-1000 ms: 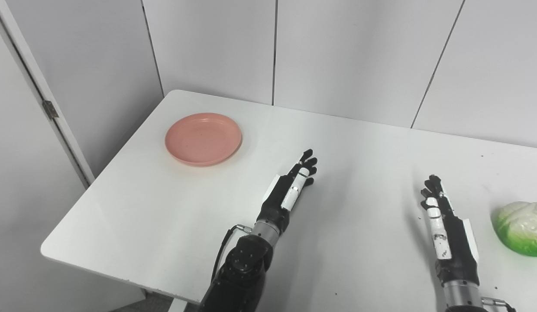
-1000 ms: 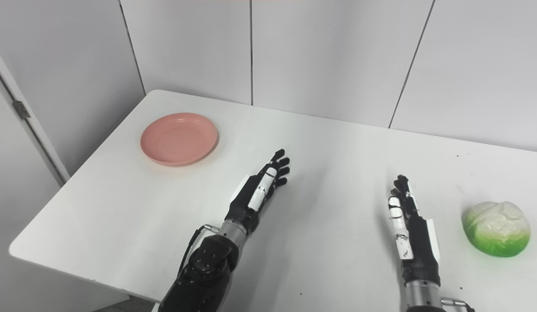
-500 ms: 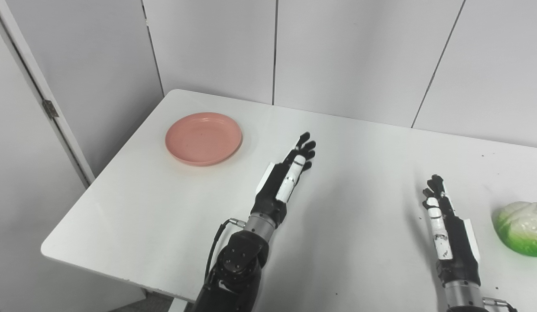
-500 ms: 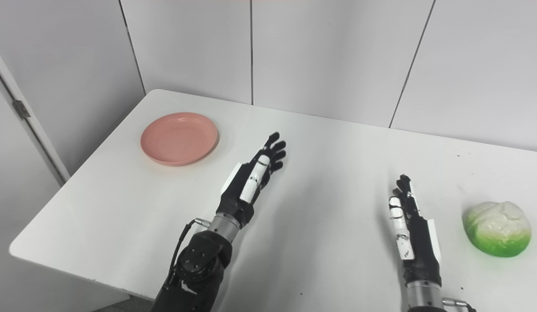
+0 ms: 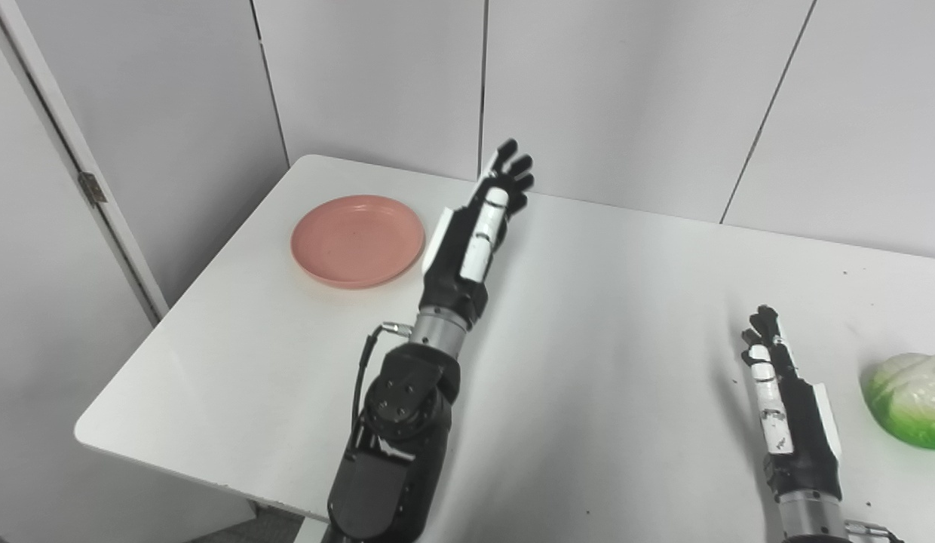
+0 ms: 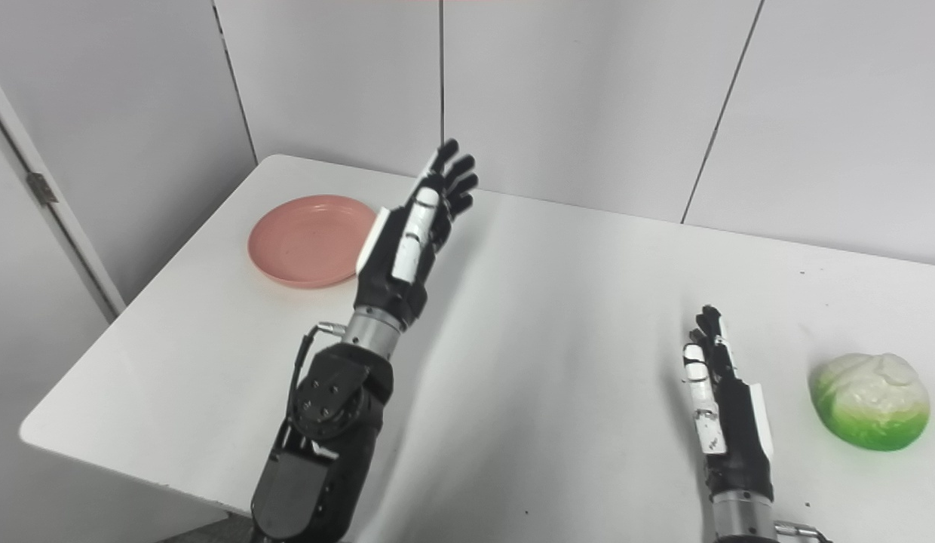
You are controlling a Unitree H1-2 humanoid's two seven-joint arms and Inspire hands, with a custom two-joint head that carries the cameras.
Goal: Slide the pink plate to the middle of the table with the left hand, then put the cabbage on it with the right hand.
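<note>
Wall panels [image 5: 626,90] grey-white, w/ vertical seams, behind the far edge of the table; door [image 5: 30,226] w/ a hinge at far left.

Table [image 5: 588,302] white, rounded corners, fills most of the view; a few dark specks near the right side.

Left arm [image 5: 396,422] black, comes up from bottom centre-left, raised well above the tabletop. A thin cable loops at the wrist.

Left hand [image 5: 475,226] edge-on to the cameras, fingers straight and spread, pointing up and away, holding nothing. It sits just right of the plate in both views but lifted off the surface; not touching it.

Right hand [image 6: 720,407] low over the table near the right front, fingers extended and loosely together, empty. Well apart from the cabbage, bare tabletop between them.

Plate [image 5: 357,240] pink, round, shallow, empty, at far-left part of the table near the back corner. Nothing between it and mid-table except the raised left hand.

Cabbage [image 6: 871,411] white top, green base, resting on the table near the right edge.
</note>
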